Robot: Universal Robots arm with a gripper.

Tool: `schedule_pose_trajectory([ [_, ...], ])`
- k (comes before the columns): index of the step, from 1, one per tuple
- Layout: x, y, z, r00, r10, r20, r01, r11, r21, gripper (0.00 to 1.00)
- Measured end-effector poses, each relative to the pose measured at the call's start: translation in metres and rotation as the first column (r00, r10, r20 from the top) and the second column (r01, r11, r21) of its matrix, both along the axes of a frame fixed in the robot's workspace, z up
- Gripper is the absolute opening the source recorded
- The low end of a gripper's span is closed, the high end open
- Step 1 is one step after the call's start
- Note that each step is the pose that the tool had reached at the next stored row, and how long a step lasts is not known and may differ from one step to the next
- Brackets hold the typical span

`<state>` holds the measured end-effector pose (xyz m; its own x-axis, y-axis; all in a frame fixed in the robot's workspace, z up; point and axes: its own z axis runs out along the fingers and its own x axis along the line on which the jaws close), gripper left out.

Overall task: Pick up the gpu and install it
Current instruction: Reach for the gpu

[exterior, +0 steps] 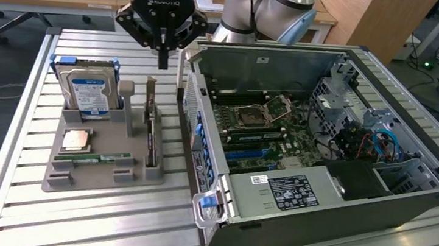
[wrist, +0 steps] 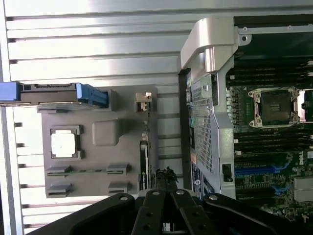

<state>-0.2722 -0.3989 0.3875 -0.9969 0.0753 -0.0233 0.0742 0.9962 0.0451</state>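
The gripper has its fingers pinched together with nothing between them. It hangs a little above the far end of the gpu, apparently not touching it. In the exterior view, the gpu stands on edge in the grey holder, at roughly 3 o'clock from the hard drive. The open PC case sits just beside the holder at its 3 o'clock.

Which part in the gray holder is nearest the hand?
The gpu, the thin dark card standing on edge beside the case; the hand hangs over it.
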Motion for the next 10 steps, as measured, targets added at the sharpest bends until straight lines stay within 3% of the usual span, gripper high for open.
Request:
schedule_pose_trajectory([
  [10,-0.0083,0.0,-0.0007,1.0,0.0,0.0,0.0,1.0,0.0,0.11],
])
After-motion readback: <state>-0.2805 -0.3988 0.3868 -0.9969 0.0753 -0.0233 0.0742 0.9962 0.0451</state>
